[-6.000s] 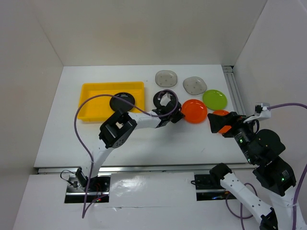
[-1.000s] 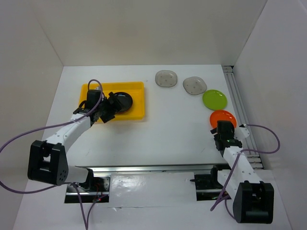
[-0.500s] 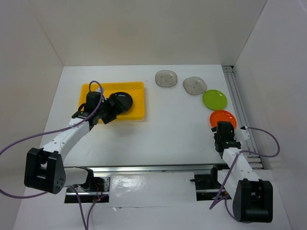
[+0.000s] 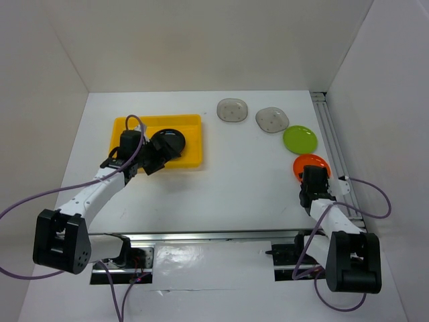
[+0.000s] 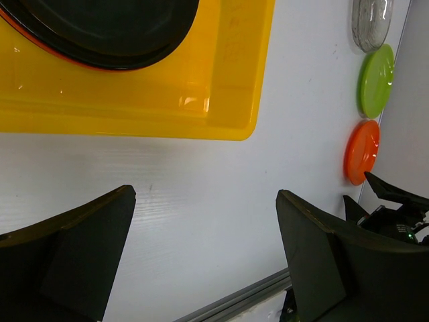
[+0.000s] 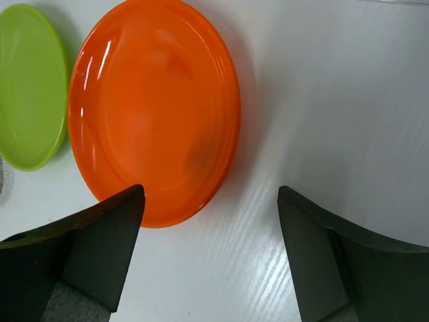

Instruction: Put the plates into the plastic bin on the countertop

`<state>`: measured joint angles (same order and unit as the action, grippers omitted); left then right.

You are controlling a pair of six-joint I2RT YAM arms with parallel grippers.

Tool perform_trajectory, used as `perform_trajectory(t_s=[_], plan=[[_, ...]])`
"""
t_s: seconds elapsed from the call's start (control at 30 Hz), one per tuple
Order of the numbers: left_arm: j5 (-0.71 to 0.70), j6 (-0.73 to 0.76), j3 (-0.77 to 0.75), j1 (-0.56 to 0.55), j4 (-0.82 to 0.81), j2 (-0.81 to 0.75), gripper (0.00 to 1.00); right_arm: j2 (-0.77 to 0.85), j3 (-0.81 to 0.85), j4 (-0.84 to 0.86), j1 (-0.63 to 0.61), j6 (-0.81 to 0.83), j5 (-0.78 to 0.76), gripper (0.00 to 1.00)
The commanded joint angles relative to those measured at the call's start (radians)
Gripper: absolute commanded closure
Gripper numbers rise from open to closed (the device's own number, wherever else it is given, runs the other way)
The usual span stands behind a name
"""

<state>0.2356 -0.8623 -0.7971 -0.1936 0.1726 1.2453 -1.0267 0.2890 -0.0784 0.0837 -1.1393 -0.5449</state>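
Right gripper (image 6: pixel 209 208) has its two fingers wide apart and holds nothing; it is low over the countertop (image 4: pixel 234 188), with its opening turned to the near edge of the orange-red plate (image 6: pixel 154 114). This plate lies flat, well to the right of the yellow plastic bin (image 4: pixel 127 127). The lime green plate (image 4: pixel 299 139) is just behind it, and the two grey rounded-square plates (image 4: pixel 232 109) are further back, between it and the bin.

The left gripper (image 4: pixel 149 161) is also apart and empty, at the near wall of the bin. Inside the bin lies a glossy black plate (image 5: pixel 100 27), and an orange-red rim shows under it.

I judge the orange-red plate to be light and stiff, but its glossy surface could slip between the fingers. It is shallow and sits flat, so the best hold is probably at the raised rim nearest the gripper, one finger above and one sliding below.
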Motion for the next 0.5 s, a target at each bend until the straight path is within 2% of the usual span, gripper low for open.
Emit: perform_trajectory(t_s=[0.0,0.2,0.47], plan=[[0.031,0.025,0.009,-0.003,-0.047,-0.027,0.0,-0.053,-0.017,-0.015,0.008,-0.053,0.02,0.14],[0.031,0.025,0.009,-0.003,-0.047,-0.027,0.0,-0.085,0.018,-0.06,0.018,-0.063,0.03,0.24],[0.041,0.025,0.009,-0.003,-0.047,-0.027,0.0,-0.162,0.042,-0.06,0.018,-0.063,0.049,0.44]])
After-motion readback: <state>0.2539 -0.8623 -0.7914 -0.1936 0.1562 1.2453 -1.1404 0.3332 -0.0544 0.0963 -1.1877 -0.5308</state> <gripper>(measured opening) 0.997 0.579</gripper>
